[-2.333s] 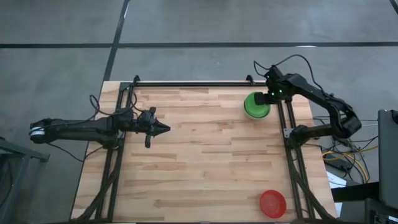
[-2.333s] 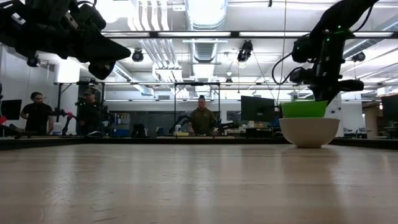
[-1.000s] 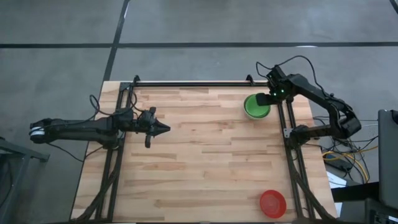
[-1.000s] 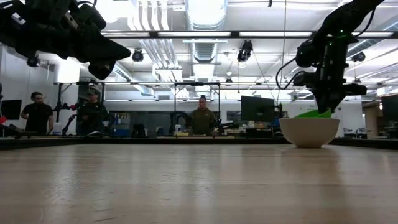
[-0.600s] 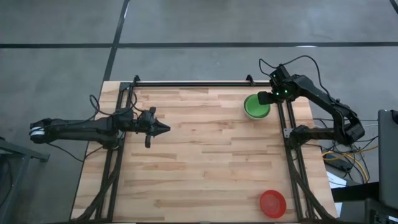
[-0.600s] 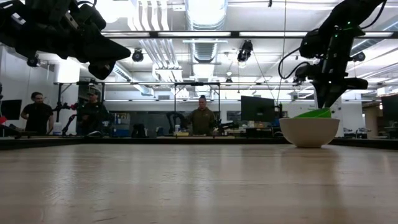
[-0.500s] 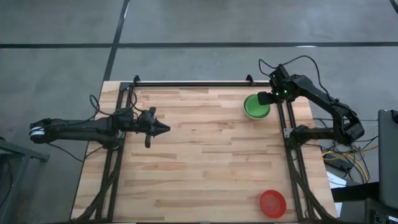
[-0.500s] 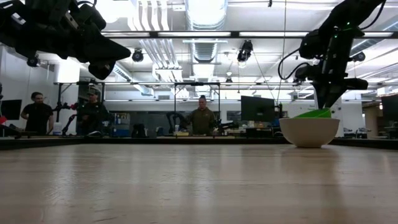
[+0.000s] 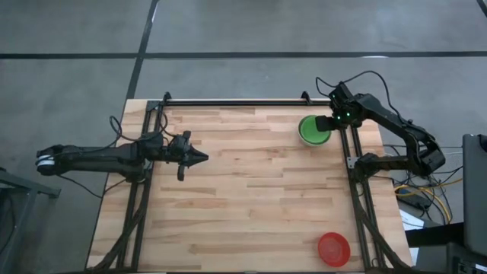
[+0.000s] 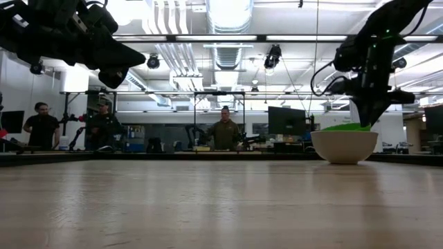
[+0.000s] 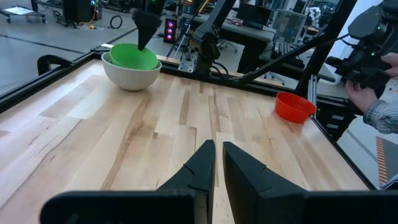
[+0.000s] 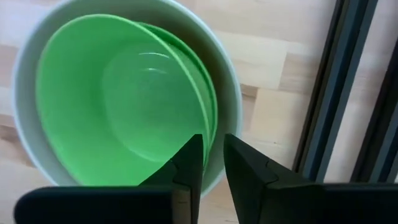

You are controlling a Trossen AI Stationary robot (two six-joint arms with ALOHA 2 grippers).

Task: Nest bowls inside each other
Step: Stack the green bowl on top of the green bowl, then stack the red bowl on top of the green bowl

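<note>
Sitting at the table's far right corner: green bowls (image 12: 124,99) nested in a white bowl (image 10: 344,146). Hovering just above, right gripper (image 12: 212,155), fingers slightly parted, gripping nothing. Lying apart near the front right edge: red bowl (image 9: 334,249). Waiting at left, closed: left gripper (image 9: 199,157).

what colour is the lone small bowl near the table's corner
Red; the small round plastic bowl shows best in the high view.
</note>
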